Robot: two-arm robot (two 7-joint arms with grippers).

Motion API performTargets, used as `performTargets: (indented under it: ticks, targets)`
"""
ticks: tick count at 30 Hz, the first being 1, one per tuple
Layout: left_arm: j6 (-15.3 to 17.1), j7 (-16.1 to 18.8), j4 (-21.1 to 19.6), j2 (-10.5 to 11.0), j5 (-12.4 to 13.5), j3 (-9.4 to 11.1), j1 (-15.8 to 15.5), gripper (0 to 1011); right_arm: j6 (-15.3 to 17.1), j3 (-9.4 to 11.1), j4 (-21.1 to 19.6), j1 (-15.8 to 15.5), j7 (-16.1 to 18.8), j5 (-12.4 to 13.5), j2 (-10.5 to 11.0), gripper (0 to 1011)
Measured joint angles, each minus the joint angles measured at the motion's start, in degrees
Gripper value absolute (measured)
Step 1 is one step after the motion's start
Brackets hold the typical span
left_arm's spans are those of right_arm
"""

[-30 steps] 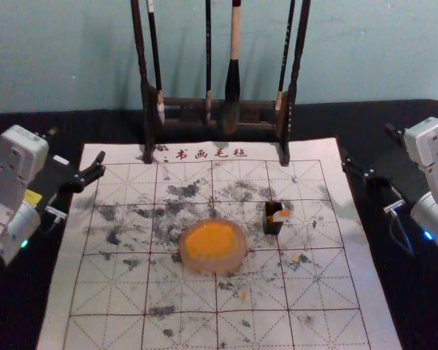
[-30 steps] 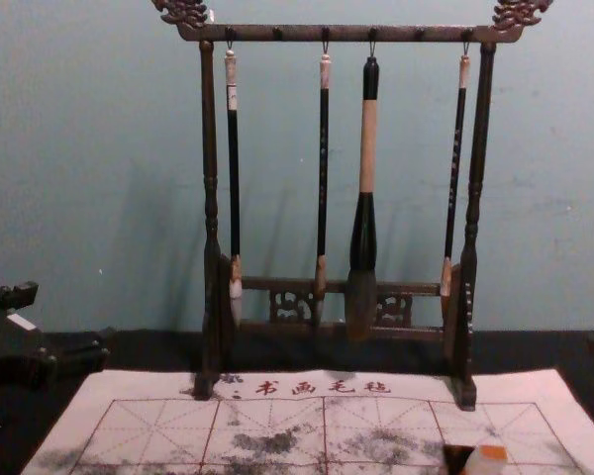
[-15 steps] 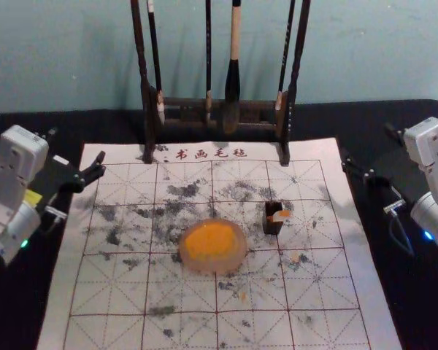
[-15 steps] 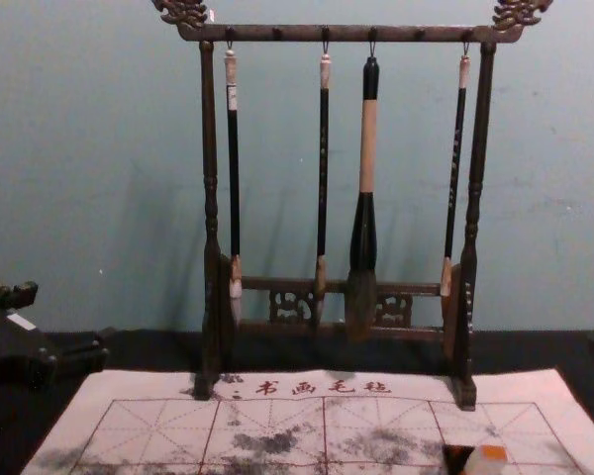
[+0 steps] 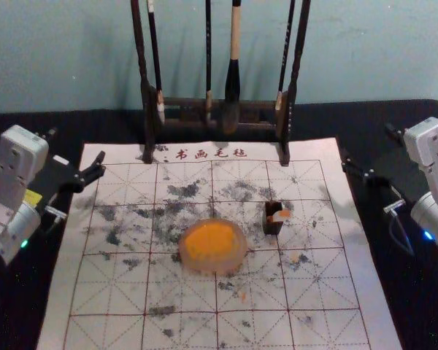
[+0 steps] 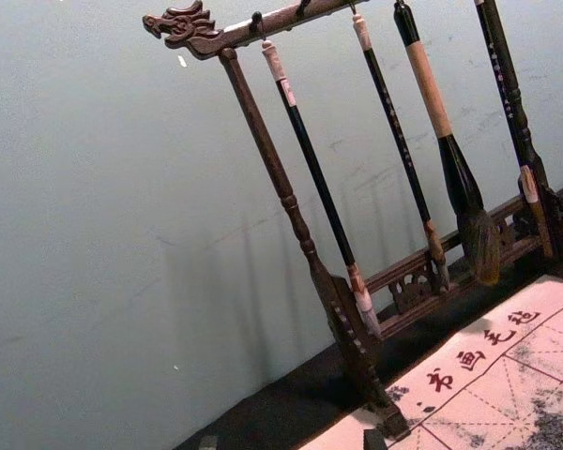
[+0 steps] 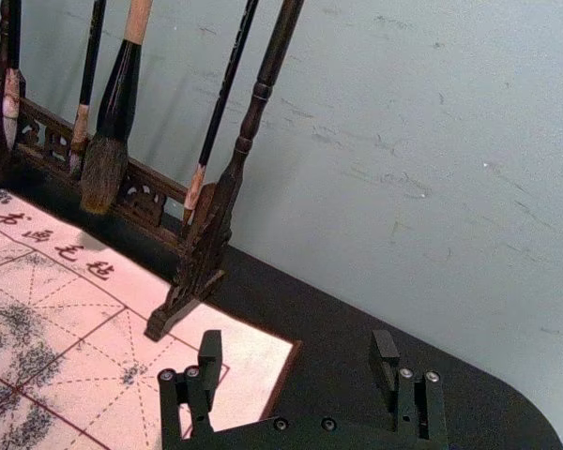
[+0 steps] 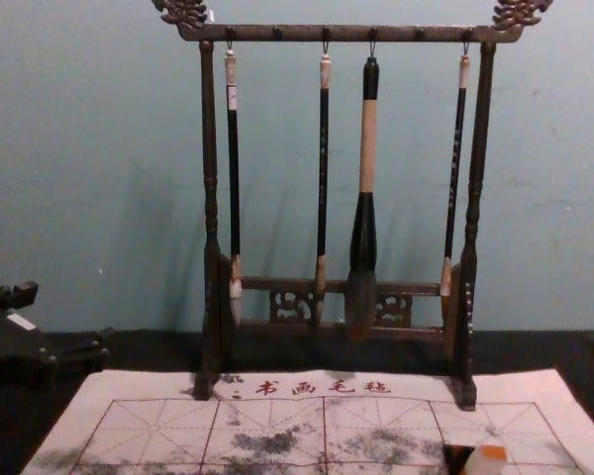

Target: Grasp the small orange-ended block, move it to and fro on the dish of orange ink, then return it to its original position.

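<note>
My left gripper (image 5: 77,145), jaws wide, by the mat (image 5: 120,332)'s left edge, ink dish (image 5: 213,246) mid-mat, a gap of mat, orange-ended block (image 5: 281,216) seemingly resting in a dark holder (image 5: 273,227), my right gripper (image 5: 367,144), jaws apart, by the right edge.

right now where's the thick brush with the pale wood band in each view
Head view: the thick brush is near the top, just right of centre.
Chest view: hanging just right of centre.
Left wrist view: between two slimmer brushes.
Right wrist view: again between two slimmer ones.
Shared landmark: the dark rack it hangs on.
</note>
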Motion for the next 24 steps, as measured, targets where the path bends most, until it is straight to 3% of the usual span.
performTargets:
  ticks: [18, 24]
  targets:
    - [0.0, 0.0, 0.0, 0.0, 0.0, 0.0, 0.0, 1001, 0.0, 0.0, 0.0, 0.0, 0.0, 0.0, 0.0, 1000]
    - [0.0, 0.0, 0.0, 0.0, 0.0, 0.0, 0.0, 1001, -0.6, 0.8, -0.7, -0.8, 2.6, 0.4, 0.4, 1000]
